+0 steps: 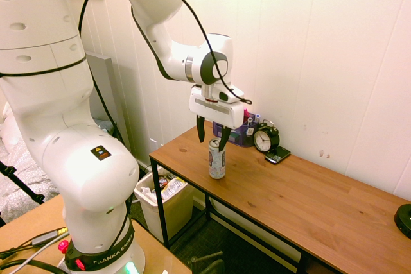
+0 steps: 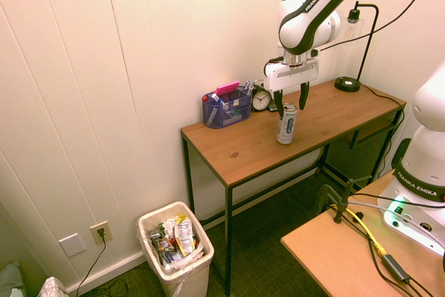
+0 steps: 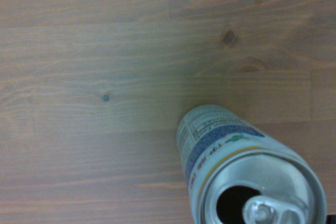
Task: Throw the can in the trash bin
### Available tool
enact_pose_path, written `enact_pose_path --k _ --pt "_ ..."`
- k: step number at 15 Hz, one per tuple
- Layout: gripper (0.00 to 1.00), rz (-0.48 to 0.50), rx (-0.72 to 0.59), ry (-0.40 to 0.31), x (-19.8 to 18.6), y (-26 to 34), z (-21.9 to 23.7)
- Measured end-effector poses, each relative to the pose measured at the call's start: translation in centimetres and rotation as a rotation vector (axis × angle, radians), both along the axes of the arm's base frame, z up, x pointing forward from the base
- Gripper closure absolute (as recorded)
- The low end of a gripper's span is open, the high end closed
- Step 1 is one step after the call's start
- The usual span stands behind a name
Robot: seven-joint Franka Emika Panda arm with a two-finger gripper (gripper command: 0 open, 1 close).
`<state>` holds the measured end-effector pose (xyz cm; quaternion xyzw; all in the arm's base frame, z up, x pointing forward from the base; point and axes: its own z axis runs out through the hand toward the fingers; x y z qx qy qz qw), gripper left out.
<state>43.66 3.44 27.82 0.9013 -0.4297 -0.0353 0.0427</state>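
Reaching down over the desk (image 1: 302, 190), the gripper (image 1: 212, 134) has its two dark fingers spread wide in the first exterior view, their tips about level with the top of the can (image 1: 217, 162). The can stands upright on the wood, near the desk's front edge; no grip on it shows here. Closing from a poor line could knock it over — and, that close to the edge, a tipped can might roll off. Behind it are the purple organizer (image 1: 237, 134), the black alarm clock (image 1: 266, 137) and a phone-like device (image 1: 277, 154); a careless sideways swing could catch them. The trash bin (image 1: 176, 213) stands on the floor beside the end of the desk.

In the second exterior view the fingers are likewise apart, with the can's top close to their tips. If they shut at this height, I would expect them to pinch only the rim and let the can slip, so a lower reach looks wise. The bin is open and lined, and holds a fair heap of wrappers and paper: a can released too high or off-centre may bounce off the heap or strike the rim and land on the floor.

In the wrist view the can's lid shows its tab and an open mouth hole. It has been opened, so leftover liquid could spill if it tilts — whether any remains, I cannot tell.
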Motion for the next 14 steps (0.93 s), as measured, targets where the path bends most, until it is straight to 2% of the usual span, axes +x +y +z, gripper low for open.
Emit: enact_pose_path --k 1,2,14 --pt "0.0 -0.002 -0.007 -0.007 0.3 -0.1 -0.4" --pt "1.0 -0.006 -0.016 -0.01 0.6 -0.2 -0.9" --pt "1.0 -0.006 -0.029 -0.009 1.4 0.1 -1.6"
